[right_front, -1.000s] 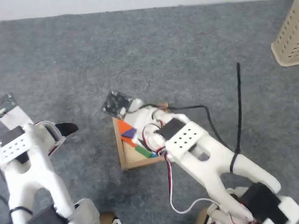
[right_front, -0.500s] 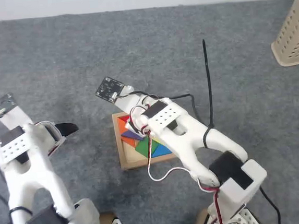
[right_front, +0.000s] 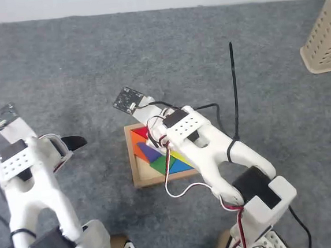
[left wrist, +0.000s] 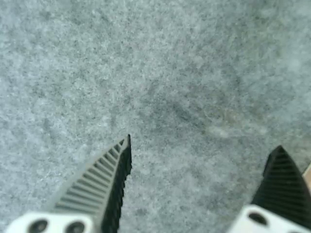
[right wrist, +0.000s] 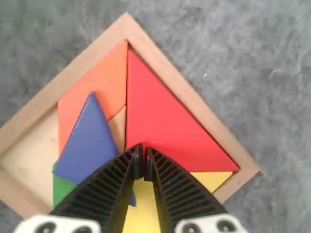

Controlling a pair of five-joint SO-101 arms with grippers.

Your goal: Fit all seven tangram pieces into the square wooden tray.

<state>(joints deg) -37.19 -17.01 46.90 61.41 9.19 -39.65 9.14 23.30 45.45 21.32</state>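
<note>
The square wooden tray (right wrist: 160, 54) (right_front: 136, 179) lies on grey carpet and holds coloured tangram pieces. In the right wrist view a red triangle (right wrist: 160, 121) and an orange piece (right wrist: 95, 92) lie flat in it, a dark blue triangle (right wrist: 87, 141) lies askew over them, and green (right wrist: 63, 187) and yellow (right wrist: 146, 204) pieces show beside the fingers. My right gripper (right wrist: 141, 155) hangs over the tray's middle, shut with nothing between its tips. My left gripper (left wrist: 199, 165) is open over bare carpet, left of the tray (right_front: 74, 142).
A beige perforated container (right_front: 326, 34) stands at the far right edge. A black cable (right_front: 234, 89) runs up from the right arm. Grey carpet spreads all round the tray.
The right arm swung from lying across the tray to standing more upright over it, uncovering the pieces. The left arm has kept still.
</note>
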